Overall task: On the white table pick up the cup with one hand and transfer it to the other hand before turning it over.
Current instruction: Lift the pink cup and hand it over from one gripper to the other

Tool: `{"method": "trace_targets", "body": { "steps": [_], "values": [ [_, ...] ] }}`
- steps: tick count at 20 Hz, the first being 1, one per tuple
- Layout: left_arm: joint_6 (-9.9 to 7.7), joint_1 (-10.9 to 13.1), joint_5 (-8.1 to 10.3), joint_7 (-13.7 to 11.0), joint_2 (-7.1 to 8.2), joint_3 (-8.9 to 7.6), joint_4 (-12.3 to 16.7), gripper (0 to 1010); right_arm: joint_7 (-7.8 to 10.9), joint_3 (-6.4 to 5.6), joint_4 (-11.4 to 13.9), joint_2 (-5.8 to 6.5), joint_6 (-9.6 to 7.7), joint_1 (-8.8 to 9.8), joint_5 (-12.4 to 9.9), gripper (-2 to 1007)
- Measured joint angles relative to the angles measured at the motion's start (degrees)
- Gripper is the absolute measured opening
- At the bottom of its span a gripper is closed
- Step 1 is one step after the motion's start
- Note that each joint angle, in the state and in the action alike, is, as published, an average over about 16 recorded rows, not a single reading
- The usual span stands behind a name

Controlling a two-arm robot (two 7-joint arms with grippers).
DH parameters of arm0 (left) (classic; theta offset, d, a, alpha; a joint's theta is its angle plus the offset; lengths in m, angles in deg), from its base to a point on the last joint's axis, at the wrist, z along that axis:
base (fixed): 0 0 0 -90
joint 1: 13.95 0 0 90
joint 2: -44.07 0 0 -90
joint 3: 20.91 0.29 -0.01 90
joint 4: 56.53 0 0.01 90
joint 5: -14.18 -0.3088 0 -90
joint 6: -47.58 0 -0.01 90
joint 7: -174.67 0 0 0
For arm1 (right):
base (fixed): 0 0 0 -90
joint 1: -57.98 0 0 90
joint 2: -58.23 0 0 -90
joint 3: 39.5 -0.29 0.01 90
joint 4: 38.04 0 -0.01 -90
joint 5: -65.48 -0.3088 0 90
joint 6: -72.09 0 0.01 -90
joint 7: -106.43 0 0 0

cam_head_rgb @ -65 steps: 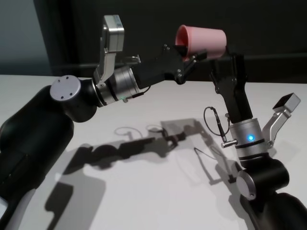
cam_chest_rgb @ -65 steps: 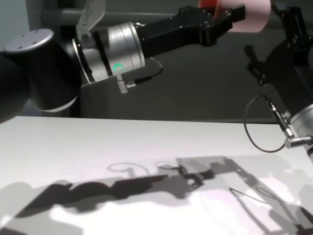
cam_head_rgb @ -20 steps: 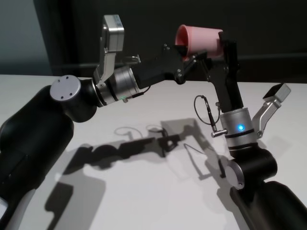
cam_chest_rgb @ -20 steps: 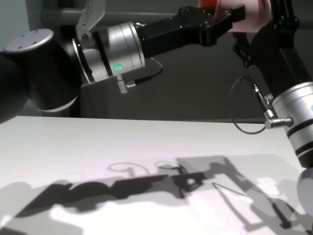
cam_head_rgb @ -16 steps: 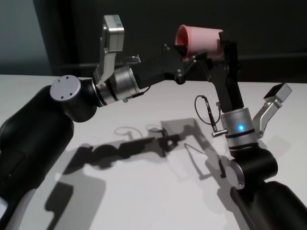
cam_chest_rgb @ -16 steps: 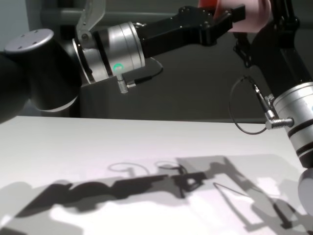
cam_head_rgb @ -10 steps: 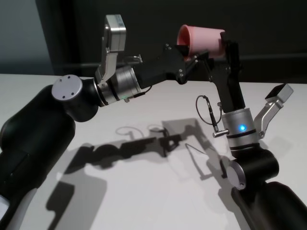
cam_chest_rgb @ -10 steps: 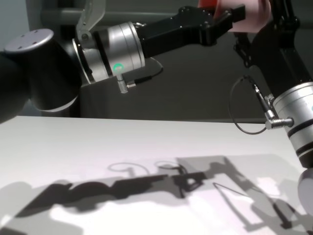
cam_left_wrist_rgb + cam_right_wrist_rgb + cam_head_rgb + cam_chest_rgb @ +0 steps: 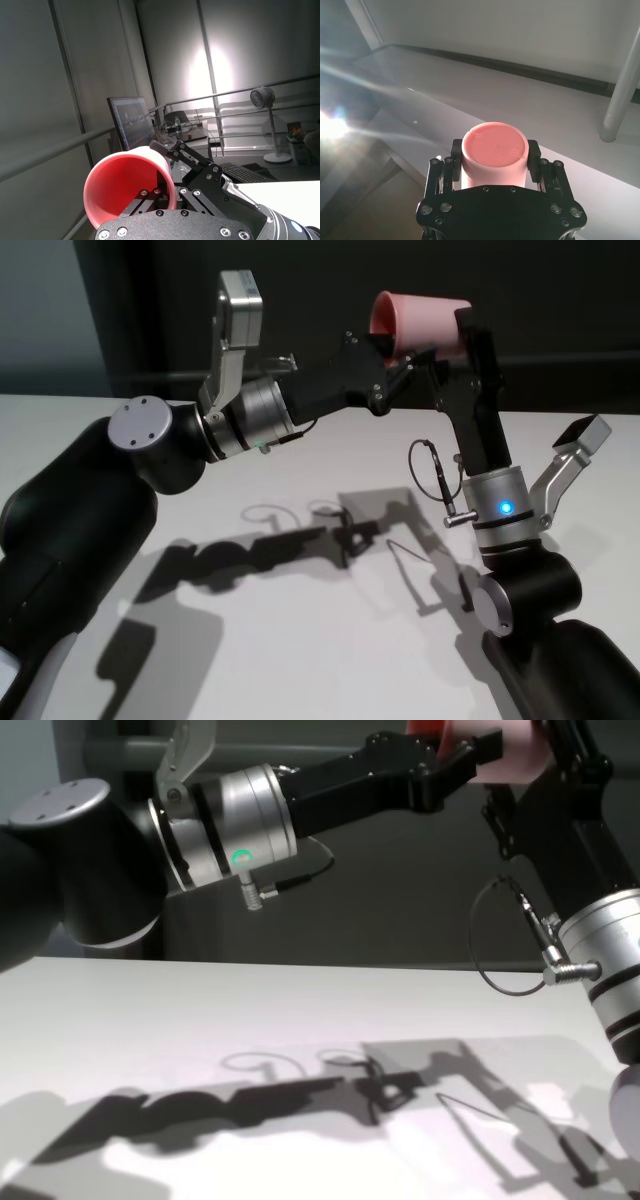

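My right claw (image 9: pixel 462 338) is squeezed around the pink cup (image 9: pixel 420 324) near its flat bottom, and my left claw (image 9: pixel 398 358) pinches the rim too, so both grip it high above the white table (image 9: pixel 300 640). If one claw tugs or twists before the other lets go, I think the cup could pop out and fall.
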Motion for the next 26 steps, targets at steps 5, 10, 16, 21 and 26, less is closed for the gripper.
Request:
{"method": "trace_targets", "body": {
  "steps": [5, 10, 16, 21, 26],
  "values": [
    [0.0, 0.0, 0.0, -0.01, 0.01, 0.0, -0.01, 74, 0.05, -0.04, -0.04, -0.02, -0.08, -0.01, 0.02, 748],
    [-0.01, 0.0, 0.0, 0.01, 0.02, 0.0, -0.02, 148, 0.11, -0.06, -0.06, -0.04, -0.15, -0.03, 0.03, 744],
    [-0.04, 0.06, -0.02, 0.1, 0.1, 0.01, 0.11, 314, 0.16, -0.08, -0.08, -0.06, -0.22, -0.05, 0.05, 744],
    [-0.36, 0.85, -0.01, 0.45, 0.91, 0.03, 1.53, 496, 0.18, -0.09, -0.09, -0.08, -0.25, -0.06, 0.05, 744],
    [-1.26, 2.88, 0.1, 1.78, 2.85, -0.03, 4.87, 685, 0.17, -0.11, -0.1, -0.08, -0.26, -0.07, 0.06, 744]
  ]
}}
